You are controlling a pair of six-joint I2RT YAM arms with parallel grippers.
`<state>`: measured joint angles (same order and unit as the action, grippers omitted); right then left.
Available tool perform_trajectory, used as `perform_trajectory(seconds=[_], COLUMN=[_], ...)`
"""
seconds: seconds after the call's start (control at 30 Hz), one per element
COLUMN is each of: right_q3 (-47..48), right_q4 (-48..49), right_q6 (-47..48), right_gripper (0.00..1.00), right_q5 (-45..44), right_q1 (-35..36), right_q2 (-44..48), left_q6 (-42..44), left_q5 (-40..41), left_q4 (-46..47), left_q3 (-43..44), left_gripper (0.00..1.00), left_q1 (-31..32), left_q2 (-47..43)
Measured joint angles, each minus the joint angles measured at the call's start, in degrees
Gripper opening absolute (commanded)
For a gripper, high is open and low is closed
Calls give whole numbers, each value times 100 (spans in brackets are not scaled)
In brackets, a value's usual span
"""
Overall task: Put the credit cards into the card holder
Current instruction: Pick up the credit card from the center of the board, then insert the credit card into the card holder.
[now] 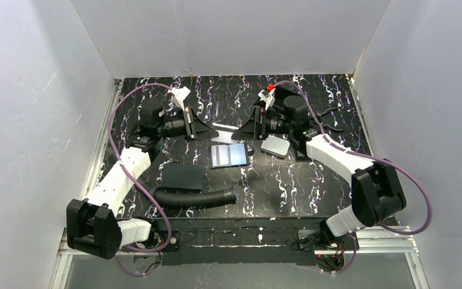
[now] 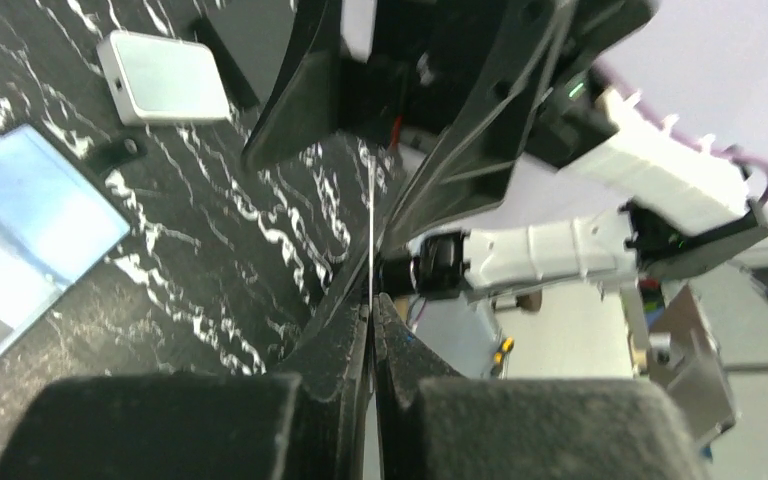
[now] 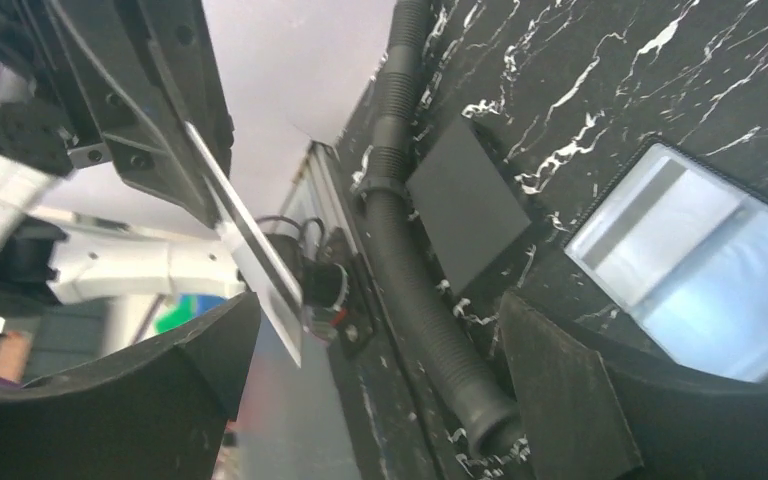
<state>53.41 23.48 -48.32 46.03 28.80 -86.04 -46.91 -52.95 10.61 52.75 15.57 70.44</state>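
The two arms met over the black marbled table (image 1: 313,180), above its middle and toward the far edge, which we took for a card passing between them. Our left gripper (image 1: 207,131) was clamped tight on a pale card (image 1: 224,127), lifted clear of the table. Our right gripper (image 3: 380,335) stood wide open round the card's free end, gripping nothing. The open card holder lay flat mid-table near a silver case (image 1: 275,146). A small black tab (image 2: 123,150) showed at its edge.
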Motion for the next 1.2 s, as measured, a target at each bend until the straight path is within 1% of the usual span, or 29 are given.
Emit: perform_trajectory(seconds=[0.1, 0.2, 0.27, 0.37, 0.57, 0.7, 0.87, 0.93, 1.07, 1.1, 1.13, 1.17, 1.2], right_q3=[614, 841, 866, 866, 863, 795, 666, 608, 475, 441, 400, 373, 325], right_q4=[-1546, -2482, -2874, -3323, -3526, -3284, -3076, -2983, -2758, -2669, -2583, -2520, -2455], right_q6=[1314, 2158, 2498, 2774, 2891, 2721, 2593, 2558, 2407, 2348, 2287, 2242, 2181], right_gripper=[89, 71, 63, 61, 52, 50, 42, 34, 2, 1, 1, 1, 1], right_q5=[154, 424, 649, 1107, 1730, 1992, 2139, 2172, 2187, 2183, 2186, 2166, 2097], right_q1=[-31, -33, -30, 26, 312, 500, 690, 747, 764, 764, 764, 764, 757], right_q2=[246, 395, 416, 319, 207, 207, 165, 133, 120, 120, 120, 118, 118], left_q6=[970, 1725, 2119, 2481, 2887, 2999, 3053, 3074, 3094, 3096, 3108, 3135, 3150], left_q5=[-472, -841, -1010, -1195, -1384, -1409, -1446, -1475, -1523, -1525, -1512, -1474, -1355], left_q4=[-1156, -2040, -2510, -2897, -3242, -3314, -3354, -3359, -3357, -3359, -3359, -3380, -3429], left_q3=[306, 352, 352, 352, 352, 352, 394, 424, 463, 463, 463, 465, 479], left_gripper=[0, 0, 0, 0, 0, 0, 0, 0, 0, 5, 16, 33, 42], left_q1=[12, 68, 157, 385, 739, 847, 907, 920, 931, 931, 931, 931, 931], left_q2=[63, 86, 123, 185, 368, 453, 563, 568, 568, 568, 568, 568, 568])
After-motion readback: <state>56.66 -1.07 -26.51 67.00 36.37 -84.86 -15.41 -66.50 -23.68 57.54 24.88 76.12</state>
